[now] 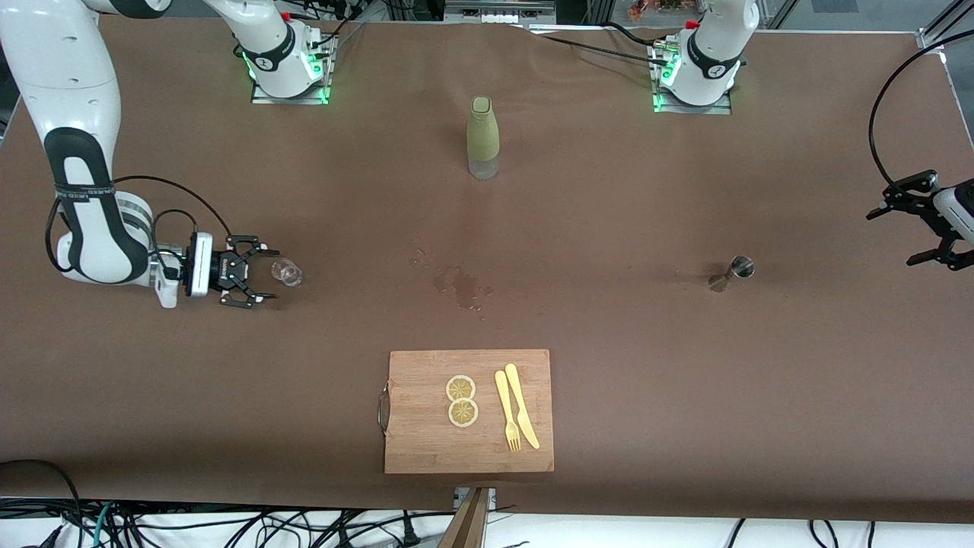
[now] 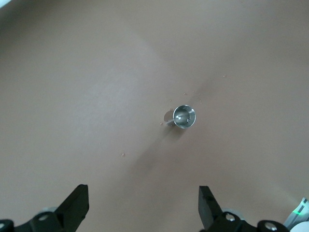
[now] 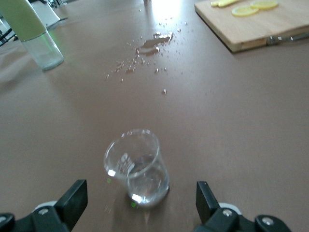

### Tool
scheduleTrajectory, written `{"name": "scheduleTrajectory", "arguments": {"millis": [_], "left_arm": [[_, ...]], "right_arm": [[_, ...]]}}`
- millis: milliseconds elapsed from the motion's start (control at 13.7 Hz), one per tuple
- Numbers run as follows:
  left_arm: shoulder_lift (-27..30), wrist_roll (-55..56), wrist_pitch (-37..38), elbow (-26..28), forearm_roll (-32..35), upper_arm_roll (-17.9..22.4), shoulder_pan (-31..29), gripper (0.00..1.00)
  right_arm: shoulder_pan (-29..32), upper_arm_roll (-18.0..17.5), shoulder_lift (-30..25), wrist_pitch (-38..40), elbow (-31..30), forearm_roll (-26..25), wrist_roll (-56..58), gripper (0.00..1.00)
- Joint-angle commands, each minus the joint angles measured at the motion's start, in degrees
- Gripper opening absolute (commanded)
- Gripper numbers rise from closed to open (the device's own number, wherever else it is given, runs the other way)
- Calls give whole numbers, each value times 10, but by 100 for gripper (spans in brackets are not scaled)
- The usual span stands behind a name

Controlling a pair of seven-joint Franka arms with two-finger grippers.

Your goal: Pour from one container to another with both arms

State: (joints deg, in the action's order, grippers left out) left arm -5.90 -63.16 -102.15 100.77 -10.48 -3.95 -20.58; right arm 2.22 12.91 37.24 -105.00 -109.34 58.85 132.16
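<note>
Your right gripper (image 1: 259, 283), middle-left of frame, fingers spread, has the clear glass beaker (image 1: 288, 272) standing free, possibly tilted. Left gripper (image 1: 924, 221) gapes over brown table (image 1: 685, 380) near the steel jigger (image 1: 740, 268).

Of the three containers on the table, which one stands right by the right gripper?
The small clear glass beaker, just off the open right gripper. The green bottle and metal jigger stand elsewhere.

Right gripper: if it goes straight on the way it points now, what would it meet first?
Most likely the small clear glass beaker, which stands on the brown table just ahead of the right gripper, in line with the gap between its open fingers. How much table separates them is hard to judge.
</note>
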Motion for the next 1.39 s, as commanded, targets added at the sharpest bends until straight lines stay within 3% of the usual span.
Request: {"name": "scheduleTrajectory", "arguments": {"millis": [0,220,512,732,951,1171,1317], "left_arm": [[36,112,16,15,29,-3,16,100],[59,239,41,8,73,-18,29,100],[84,369,72,7,92,-40,41,100],[103,469,90,7,135,-77,49,100],[110,525,103,1,136,-91,56,100],[110,528,108,-3,131,-85,58,100],[110,528,108,-3,128,-79,66,100]], "right_arm": [[3,11,-94,-36,-74,-51,-83,100],[0,27,-140,-35,-77,-108,-193,100],[-9,28,-224,-28,-75,-231,-403,100],[-12,29,-266,21,-59,-284,-550,100],[-31,30,-294,77,-5,-352,-706,100],[-59,27,-296,112,83,-457,-822,100],[-70,26,-296,185,140,-525,-882,100]]}}
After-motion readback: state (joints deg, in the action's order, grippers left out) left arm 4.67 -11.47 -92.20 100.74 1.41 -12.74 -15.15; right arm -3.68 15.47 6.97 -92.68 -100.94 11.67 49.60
